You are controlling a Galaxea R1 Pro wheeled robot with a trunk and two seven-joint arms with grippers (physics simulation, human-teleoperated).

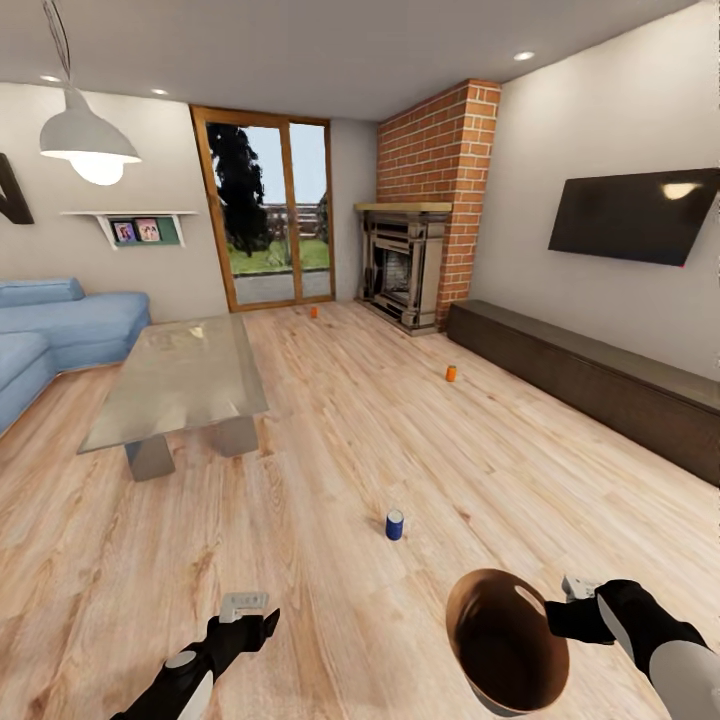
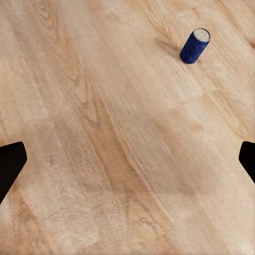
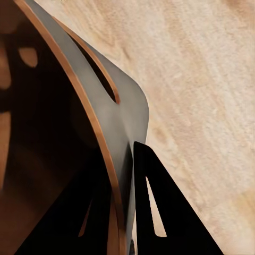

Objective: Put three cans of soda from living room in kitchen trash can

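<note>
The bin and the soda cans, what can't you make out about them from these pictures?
- Bin: in the head view its lower edge is cut off by the frame; in the right wrist view the gripper's fingers cover part of its wall.
- Far orange can and nearer orange can: too small in the head view to read labels.
- Blue can: label blurred.

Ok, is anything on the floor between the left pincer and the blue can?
Nothing visible: bare wood floor lies between the open left pincer and the upright blue can.
</note>
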